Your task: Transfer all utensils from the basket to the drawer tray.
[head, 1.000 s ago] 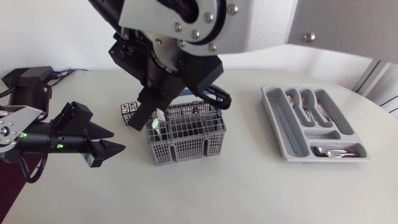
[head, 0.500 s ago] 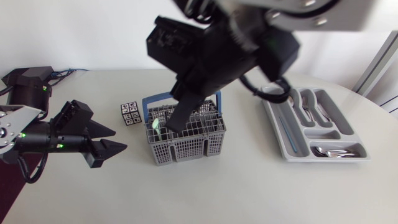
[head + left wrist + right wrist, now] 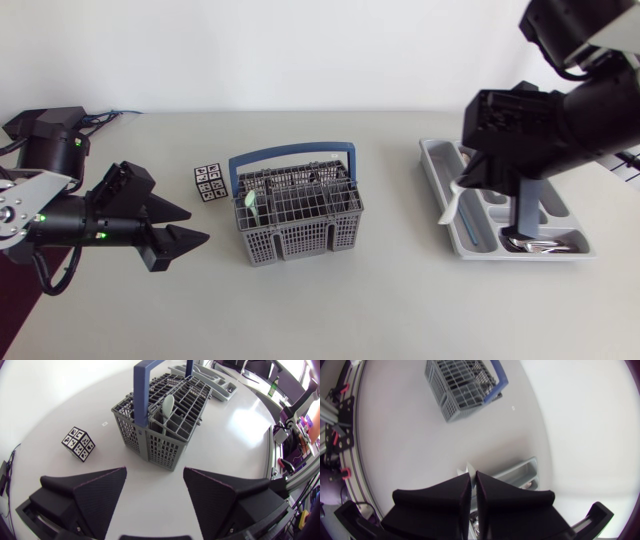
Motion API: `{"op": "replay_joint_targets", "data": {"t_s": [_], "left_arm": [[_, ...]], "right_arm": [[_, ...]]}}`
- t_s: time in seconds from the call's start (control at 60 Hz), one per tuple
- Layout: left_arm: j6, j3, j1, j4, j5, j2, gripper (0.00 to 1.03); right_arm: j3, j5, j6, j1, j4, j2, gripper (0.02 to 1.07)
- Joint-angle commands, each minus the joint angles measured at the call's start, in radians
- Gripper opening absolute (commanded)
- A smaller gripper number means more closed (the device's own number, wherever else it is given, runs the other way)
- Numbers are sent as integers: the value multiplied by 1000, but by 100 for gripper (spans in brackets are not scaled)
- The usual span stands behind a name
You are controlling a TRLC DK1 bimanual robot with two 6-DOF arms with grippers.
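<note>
The grey wire basket (image 3: 297,212) with a blue handle stands at table centre; a pale green spoon (image 3: 250,205) sticks up in its left end, and dark utensils lie deeper inside. My right gripper (image 3: 466,182) hangs over the left rim of the grey drawer tray (image 3: 430,152), shut on a thin white utensil (image 3: 451,205) that points down and left. The right wrist view shows that white utensil (image 3: 471,469) pinched between the fingers, with the tray (image 3: 522,471) just ahead. My left gripper (image 3: 198,225) rests open left of the basket (image 3: 160,420), nothing in it.
A small cube with black-and-white markers (image 3: 208,182) sits left of the basket, also ahead of my left gripper (image 3: 155,471) as the cube (image 3: 79,443). Metal forks and spoons (image 3: 497,172) lie in the tray's compartments.
My right arm swung from over the basket to the right, ending above the tray with the white utensil in its fingers. The left arm has kept still.
</note>
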Motion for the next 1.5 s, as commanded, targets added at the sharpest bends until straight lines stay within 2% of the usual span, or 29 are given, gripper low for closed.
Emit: {"op": "replay_joint_targets", "data": {"t_s": [0.0,0.15,0.267,0.433,0.517,0.75,0.967,1.183,1.217,1.283,1.483], "left_arm": [[-25,-8,-18,4,1,-7,80],[-35,-7,-31,4,-2,-8,80],[-35,-10,-33,4,-3,-10,80],[-35,-8,-33,4,-3,-11,80],[-40,-5,-41,4,-3,-10,80],[-48,-7,-53,4,-9,-10,80],[-49,-11,-53,4,-12,-18,80],[-52,-11,-58,4,-14,-18,80],[-52,-11,-61,4,-14,-19,80],[-52,-15,-61,4,-14,-22,80],[-52,-16,-56,2,-15,-31,80]], "right_arm": [[-54,-16,-231,-118,-19,-37,8],[-112,-16,-509,-343,12,-11,8],[-146,25,-685,-486,85,42,8],[-174,76,-862,-615,165,108,8],[-204,111,-945,-670,268,148,8],[-232,220,-1057,-704,361,260,13],[-273,275,-1084,-668,432,320,13],[-347,297,-1101,-624,568,377,16],[-353,295,-1095,-619,591,385,20],[-361,293,-1077,-610,647,395,39],[-309,237,-974,-587,687,343,67]]}}
